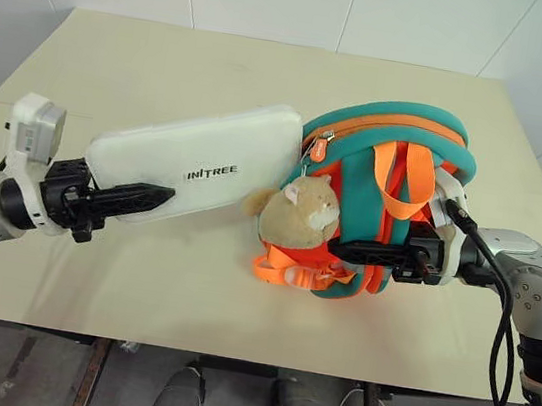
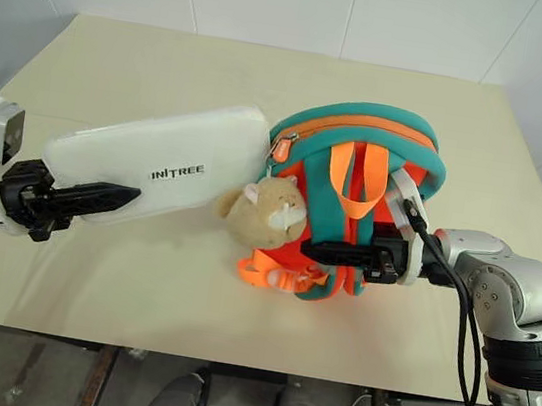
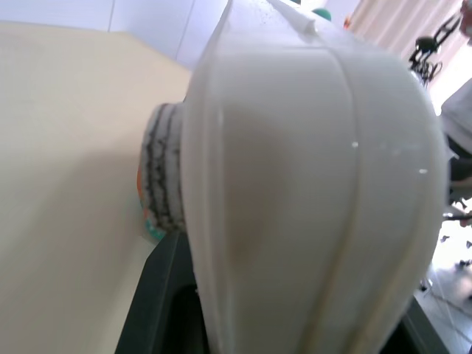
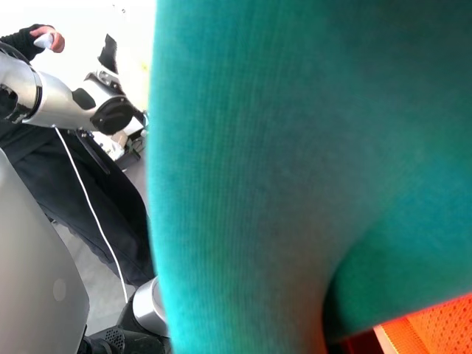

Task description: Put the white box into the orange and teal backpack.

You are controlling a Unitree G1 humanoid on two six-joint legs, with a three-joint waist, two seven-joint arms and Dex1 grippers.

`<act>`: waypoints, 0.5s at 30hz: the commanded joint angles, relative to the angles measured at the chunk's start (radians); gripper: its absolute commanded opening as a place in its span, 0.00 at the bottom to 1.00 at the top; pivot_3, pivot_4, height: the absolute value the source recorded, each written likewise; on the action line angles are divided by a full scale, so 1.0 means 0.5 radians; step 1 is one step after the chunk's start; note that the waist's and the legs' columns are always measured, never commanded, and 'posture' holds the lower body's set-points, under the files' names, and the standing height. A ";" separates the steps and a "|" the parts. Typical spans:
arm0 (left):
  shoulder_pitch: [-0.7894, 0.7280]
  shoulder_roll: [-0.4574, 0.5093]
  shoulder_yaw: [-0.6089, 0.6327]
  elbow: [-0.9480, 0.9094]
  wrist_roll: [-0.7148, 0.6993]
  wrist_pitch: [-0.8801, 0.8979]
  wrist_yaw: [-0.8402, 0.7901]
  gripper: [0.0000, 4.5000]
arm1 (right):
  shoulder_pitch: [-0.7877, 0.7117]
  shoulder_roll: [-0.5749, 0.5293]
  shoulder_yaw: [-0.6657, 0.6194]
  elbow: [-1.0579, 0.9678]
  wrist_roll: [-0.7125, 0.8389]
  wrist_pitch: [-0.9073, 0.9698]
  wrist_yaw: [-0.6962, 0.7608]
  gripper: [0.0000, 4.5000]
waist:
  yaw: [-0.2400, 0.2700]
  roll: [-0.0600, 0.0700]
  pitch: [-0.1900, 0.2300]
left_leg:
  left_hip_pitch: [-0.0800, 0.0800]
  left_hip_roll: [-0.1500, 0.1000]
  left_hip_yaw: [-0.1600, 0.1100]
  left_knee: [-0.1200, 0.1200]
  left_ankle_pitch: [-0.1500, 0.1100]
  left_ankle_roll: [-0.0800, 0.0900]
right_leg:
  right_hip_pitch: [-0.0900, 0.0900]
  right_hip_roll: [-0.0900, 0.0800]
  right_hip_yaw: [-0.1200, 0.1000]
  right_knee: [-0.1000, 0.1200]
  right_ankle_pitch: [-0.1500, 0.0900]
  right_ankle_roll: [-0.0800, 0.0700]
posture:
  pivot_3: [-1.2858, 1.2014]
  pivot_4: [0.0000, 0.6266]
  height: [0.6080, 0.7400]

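White box (image 1: 195,167) held off the table (image 1: 169,68), its far end at the mouth of the orange and teal backpack (image 1: 383,194).

The left gripper (image 1: 156,197) is clamped on the box's near end, one black finger lying along its top face; the box slants up toward the backpack, lettering facing up, its far corner touching the zipper edge. The right gripper (image 1: 346,247) is closed on a teal strap at the backpack's front, holding it upright. A tan plush charm (image 1: 300,212) hangs at the backpack's front, just beside the box's far end. A person's hand (image 4: 40,38) shows in the right wrist view, beyond the backpack.
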 commanded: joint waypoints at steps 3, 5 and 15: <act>-0.350 0.063 -0.277 0.280 0.400 -0.392 -0.182 0.29 | -0.016 -0.022 -0.011 -0.047 0.006 0.002 0.051 0.00 | 0.006 0.000 0.000 | 0.000 0.000 -0.001 -0.001 0.000 0.000 | -0.001 0.001 -0.001 0.001 -0.001 -0.001 | 0.52 0.24 1.00; -0.454 0.092 -0.378 0.332 0.488 -0.454 -0.282 0.29 | -0.008 -0.038 -0.017 -0.054 0.008 0.012 0.067 0.00 | 0.007 0.000 0.000 | 0.000 0.000 -0.001 -0.001 0.000 0.000 | 0.000 0.001 -0.001 0.000 -0.001 -0.001 | 0.52 0.24 1.00; -1.224 0.074 -1.071 0.573 0.940 -0.430 -0.644 0.29 | -0.036 -0.014 0.012 -0.058 -0.008 0.018 0.092 0.00 | 0.011 0.000 0.000 | -0.002 -0.001 -0.001 -0.002 0.000 0.001 | -0.001 0.001 -0.002 0.000 -0.002 0.002 | 0.52 0.24 1.00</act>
